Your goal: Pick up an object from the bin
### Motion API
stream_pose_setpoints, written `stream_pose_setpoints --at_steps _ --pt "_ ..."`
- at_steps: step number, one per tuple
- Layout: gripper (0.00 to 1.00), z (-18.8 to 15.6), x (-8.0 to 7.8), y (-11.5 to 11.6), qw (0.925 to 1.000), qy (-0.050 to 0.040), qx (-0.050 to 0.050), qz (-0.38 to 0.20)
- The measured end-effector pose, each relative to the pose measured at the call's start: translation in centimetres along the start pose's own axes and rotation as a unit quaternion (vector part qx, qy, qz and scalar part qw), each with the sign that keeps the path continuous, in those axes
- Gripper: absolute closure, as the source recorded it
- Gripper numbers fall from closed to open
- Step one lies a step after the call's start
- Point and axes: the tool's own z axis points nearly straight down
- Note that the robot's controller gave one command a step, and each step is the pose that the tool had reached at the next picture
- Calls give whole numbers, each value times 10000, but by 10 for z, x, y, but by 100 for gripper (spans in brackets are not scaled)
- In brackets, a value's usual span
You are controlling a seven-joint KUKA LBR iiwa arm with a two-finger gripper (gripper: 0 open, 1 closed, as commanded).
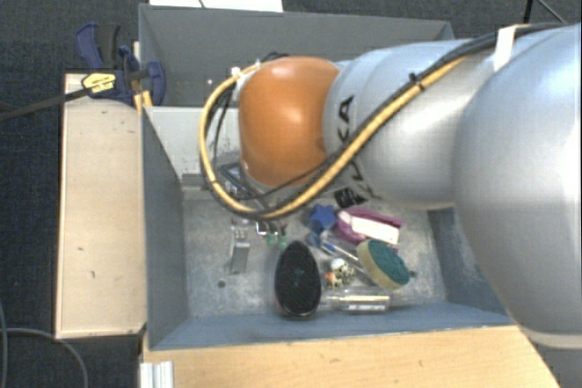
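Observation:
My gripper [239,255] hangs below the orange wrist cover, low over the bin floor at the left of the heap, with bare floor under it. A black oval brush-like thing [297,279] lies just to its right, near the front wall. A small green piece [273,238] sits between the gripper and the black oval. Nothing shows in the gripper's grasp.
Right of the black oval lies a heap: a blue piece [320,218], a pink and white thing [368,226], a round green-topped disc [386,263] and a clear tube-like thing [359,302]. The arm hides the back and right of the bin.

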Motion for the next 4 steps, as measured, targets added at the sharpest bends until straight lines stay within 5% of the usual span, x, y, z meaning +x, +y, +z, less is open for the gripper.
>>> stream_pose_setpoints --at_steps 1,2,3,4 --pt "0 -24 -11 -57 9956 -25 6 942" --pt "0 106 37 -116 9964 27 23 849" --pt "100 103 36 -114 9962 2 4 870" --pt "100 -10 11 -122 9964 -39 -1 850"
